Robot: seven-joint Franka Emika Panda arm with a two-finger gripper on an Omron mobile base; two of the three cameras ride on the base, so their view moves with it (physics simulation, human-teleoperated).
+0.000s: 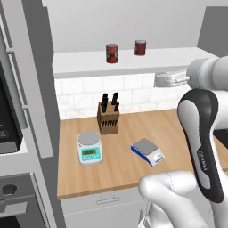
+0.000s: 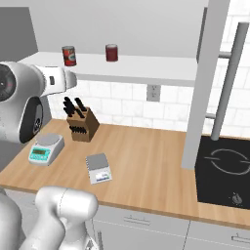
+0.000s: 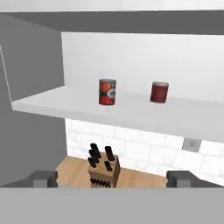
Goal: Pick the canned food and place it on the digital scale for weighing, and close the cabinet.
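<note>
The can (image 3: 107, 92) stands upright on the white shelf (image 3: 131, 114) of the open cabinet (image 3: 30, 65), toward the shelf's left end and back from its front edge; its red label with pale marks faces me. A darker maroon can (image 3: 159, 92) stands upright on the same shelf, well apart from it toward the middle. My tool (image 3: 112, 179) is in the air out in front of the shelf, at about the level of its front edge, pointed at the two cans, with its fingers (image 3: 43, 178) spread wide apart and nothing between them. Down on the desk (image 1: 129, 133), the scale (image 1: 148, 151) with the grey plate and blue base lies flat and bare near the front edge, about midway along it, its white display turned to the front. The white-and-teal scale (image 1: 90, 148) with the round pan sits well to its left, also near the front edge. Behind that one, closer to the tiled back wall, stands the knife block (image 1: 108, 116) with its black handles up. A black hob (image 2: 225, 171) is set into the desk's right end, and a wall socket (image 2: 153, 92) sits in the tiles under the shelf.
</note>
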